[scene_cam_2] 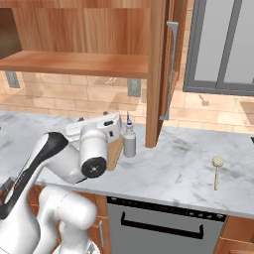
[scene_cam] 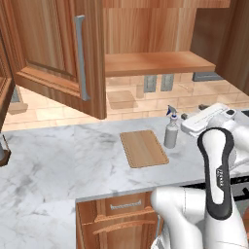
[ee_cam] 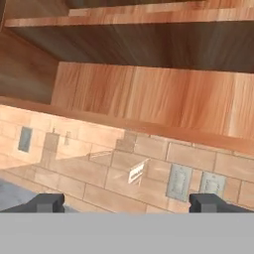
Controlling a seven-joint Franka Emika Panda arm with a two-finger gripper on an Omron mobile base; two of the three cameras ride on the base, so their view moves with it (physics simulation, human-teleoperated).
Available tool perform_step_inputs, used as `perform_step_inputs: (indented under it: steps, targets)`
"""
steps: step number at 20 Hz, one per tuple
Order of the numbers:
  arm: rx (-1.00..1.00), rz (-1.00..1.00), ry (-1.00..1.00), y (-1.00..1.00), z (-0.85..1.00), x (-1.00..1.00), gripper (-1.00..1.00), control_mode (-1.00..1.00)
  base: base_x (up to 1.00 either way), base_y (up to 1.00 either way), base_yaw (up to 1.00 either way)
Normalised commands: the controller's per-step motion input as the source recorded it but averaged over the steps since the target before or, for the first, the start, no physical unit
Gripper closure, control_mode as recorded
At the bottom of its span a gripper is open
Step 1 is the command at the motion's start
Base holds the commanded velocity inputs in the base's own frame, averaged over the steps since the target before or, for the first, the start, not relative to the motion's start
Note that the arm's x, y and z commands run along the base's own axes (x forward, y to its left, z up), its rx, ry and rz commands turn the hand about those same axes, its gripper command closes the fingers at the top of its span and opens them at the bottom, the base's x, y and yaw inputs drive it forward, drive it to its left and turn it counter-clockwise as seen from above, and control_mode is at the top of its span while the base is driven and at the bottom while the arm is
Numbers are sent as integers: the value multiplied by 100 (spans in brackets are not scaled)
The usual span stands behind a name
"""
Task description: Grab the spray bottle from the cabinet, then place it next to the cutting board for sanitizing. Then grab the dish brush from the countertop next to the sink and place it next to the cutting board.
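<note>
White arm links crowd the foreground, and beyond them the hand points up at the open cabinet, its fingertips spread wide with nothing between them. By the look of it, the first half is done: the cabinet shelf is bare, and the spray bottle stands upright on the marble table, just beside the cutting board on its right. What remains is the dish brush, lying well apart on the table to the right, untouched. Tan tiled wall with grey outlets runs behind; wooden drawers sit below.
</note>
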Motion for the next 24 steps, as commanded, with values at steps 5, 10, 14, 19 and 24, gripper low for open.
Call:
perform_step_inputs:
  steps: [5, 10, 14, 19, 24]
  targets:
    - [-4, -9, 42, 0, 63, -34, -100, -100, 0, 0, 0]
    - [0, -5, 56, 7, 25, -1, -100, -100, 0, 0, 0]
    - [0, 0, 56, 4, 0, 5, -100, -100, 0, 0, 0]
    - [7, 0, 15, 4, -19, -15, -100, -100, 0, 0, 0]
    - [12, -5, 0, 21, -32, -16, -100, -100, 0, 0, 0]
